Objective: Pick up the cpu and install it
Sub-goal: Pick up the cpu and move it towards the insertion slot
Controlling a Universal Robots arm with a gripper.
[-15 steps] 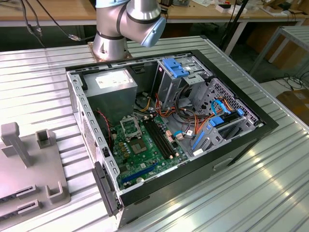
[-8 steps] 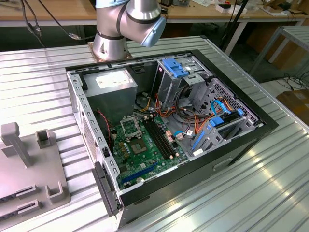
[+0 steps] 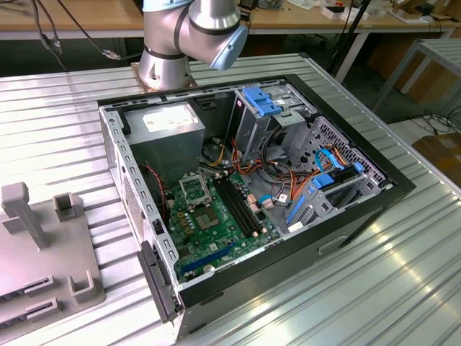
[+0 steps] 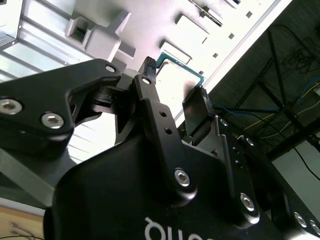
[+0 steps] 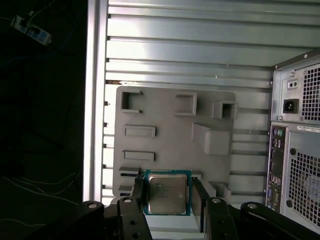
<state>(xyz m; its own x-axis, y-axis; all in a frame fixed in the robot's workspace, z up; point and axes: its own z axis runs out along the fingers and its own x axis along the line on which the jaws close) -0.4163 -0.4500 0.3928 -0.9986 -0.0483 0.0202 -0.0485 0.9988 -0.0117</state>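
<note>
Gripping the small flat square silver-grey cpu (image 5: 167, 195) by two opposite edges, my black claw (image 5: 167, 186) is clenched on it, holding it in the air above the pale grey moulded tray (image 5: 165, 125) on the ribbed metal table (image 5: 190, 45), with the open computer case (image 5: 300, 150) beside it.

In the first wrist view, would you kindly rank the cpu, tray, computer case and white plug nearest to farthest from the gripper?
1. cpu, held in the gripper.
2. grey tray, under the cpu.
3. computer case, beside the tray.
4. white plug, off the table.
</note>
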